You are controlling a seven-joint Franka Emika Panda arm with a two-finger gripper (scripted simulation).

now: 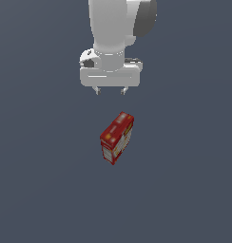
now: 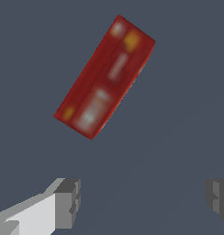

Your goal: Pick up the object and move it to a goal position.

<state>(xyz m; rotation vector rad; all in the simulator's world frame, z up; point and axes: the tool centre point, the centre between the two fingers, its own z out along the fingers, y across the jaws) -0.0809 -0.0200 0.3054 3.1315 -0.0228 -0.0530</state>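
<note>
On the plain grey floor [image 1: 37, 190] stands one red carton [image 1: 117, 137]; one gripper [image 1: 110, 90], wide apart, hovers empty.

Carton [image 2: 104, 75] print blurred, unreadable

The carton [image 1: 117, 138] is red with white and yellow printed panels, the tool [image 1: 110, 90] white with grey fingertips [image 2: 68, 203].
</note>
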